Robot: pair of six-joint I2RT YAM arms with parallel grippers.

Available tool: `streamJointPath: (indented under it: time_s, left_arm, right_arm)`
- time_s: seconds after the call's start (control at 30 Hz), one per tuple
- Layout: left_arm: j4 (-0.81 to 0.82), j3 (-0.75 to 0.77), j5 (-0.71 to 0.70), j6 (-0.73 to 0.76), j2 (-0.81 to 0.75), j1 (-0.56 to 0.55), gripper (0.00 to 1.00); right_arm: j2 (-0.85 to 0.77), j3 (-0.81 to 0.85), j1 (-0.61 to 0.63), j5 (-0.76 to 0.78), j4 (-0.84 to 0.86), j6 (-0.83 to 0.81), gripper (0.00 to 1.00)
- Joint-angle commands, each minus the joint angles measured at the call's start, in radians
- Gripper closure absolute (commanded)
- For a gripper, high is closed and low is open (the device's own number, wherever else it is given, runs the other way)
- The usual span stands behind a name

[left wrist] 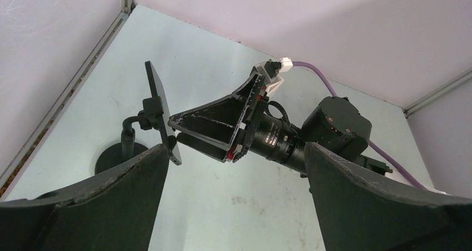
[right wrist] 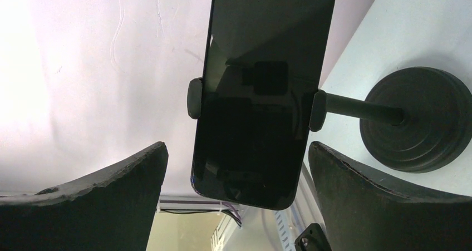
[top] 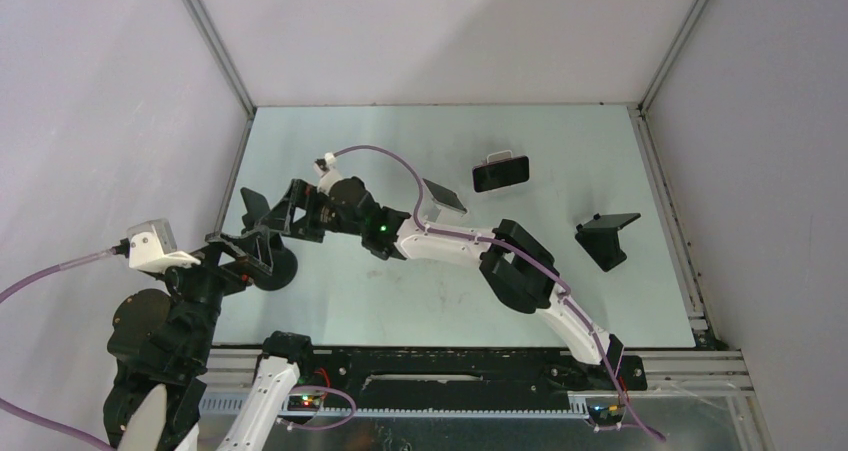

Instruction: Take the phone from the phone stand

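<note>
A black phone (right wrist: 261, 89) sits upright in the side clamps of the phone stand (right wrist: 414, 120), which has a round black base and a thin arm. In the top view the phone (top: 251, 204) and stand (top: 277, 269) are at the table's left edge. My right gripper (right wrist: 238, 148) is open, facing the screen, its fingers either side of the phone's lower end without touching. In the left wrist view the phone (left wrist: 160, 111) shows edge-on with the right gripper (left wrist: 214, 126) pointing at it. My left gripper (left wrist: 235, 170) is open and empty, high beside the stand (left wrist: 118, 155).
A second phone on a small stand (top: 500, 172) is at the back middle, with another tilted device (top: 443, 196) beside it. An empty black stand (top: 608, 239) is at the right. The left wall (top: 120, 121) is close behind the phone.
</note>
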Motion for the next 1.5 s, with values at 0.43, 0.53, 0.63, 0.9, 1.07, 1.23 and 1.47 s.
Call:
streamJointPath:
  time_s: [0.43, 0.53, 0.63, 0.9, 1.07, 1.23, 1.47]
  left_arm:
    - [0.007, 0.016, 0.012, 0.008, 0.015, 0.005, 0.02]
    - [0.008, 0.016, 0.011, 0.009, 0.014, 0.004, 0.02]
    - [0.008, 0.010, 0.013, 0.008, 0.013, 0.005, 0.02]
    - [0.008, 0.010, 0.014, 0.008, 0.011, 0.005, 0.02]
    - [0.006, 0.009, 0.014, 0.009, 0.010, 0.005, 0.02]
    - [0.007, 0.007, 0.016, 0.007, 0.010, 0.005, 0.02]
    - [0.009, 0.007, 0.019, 0.007, 0.010, 0.005, 0.02]
  right_arm:
    - [0.000, 0.117, 0.011, 0.007, -0.090, -0.032, 0.00]
    - [-0.001, 0.122, 0.012, 0.018, -0.104, -0.039, 0.00]
    - [0.000, 0.124, 0.012, 0.029, -0.122, -0.044, 0.00]
    - [0.018, 0.157, 0.013, 0.036, -0.164, -0.050, 0.00]
    - [0.036, 0.180, 0.014, 0.036, -0.188, -0.052, 0.00]
    - [0.037, 0.184, 0.015, 0.047, -0.203, -0.055, 0.00]
    - [0.044, 0.192, 0.015, 0.054, -0.221, -0.056, 0.00]
